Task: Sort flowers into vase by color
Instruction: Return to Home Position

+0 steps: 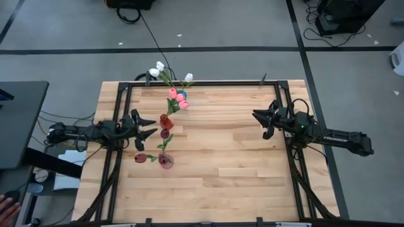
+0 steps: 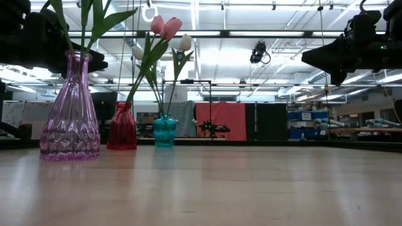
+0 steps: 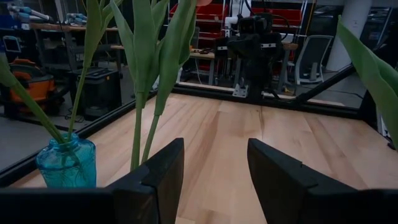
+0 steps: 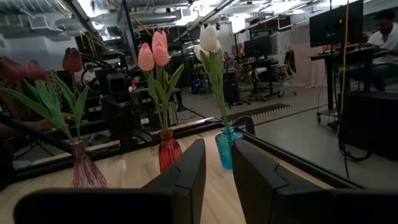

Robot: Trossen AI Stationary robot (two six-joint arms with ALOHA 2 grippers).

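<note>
Table of pale wooden planks (image 1: 240, 164) carries three glass vases in a row on its left half. At the far end, white artificial tulips (image 1: 159, 68) on long green stems stand in a small teal vase (image 2: 164, 132). In the middle, pink tulips (image 2: 164, 26) fill a red vase (image 2: 122, 129). Nearest, dark red tulips (image 4: 71, 60) sit in a tall ribbed purple vase (image 2: 70, 119). The left gripper (image 1: 151, 125) hovers just left of the red vase, fingers partly open, empty. The right gripper (image 1: 260, 124) hangs well apart over the right side, fingers narrowly parted, empty.
</note>
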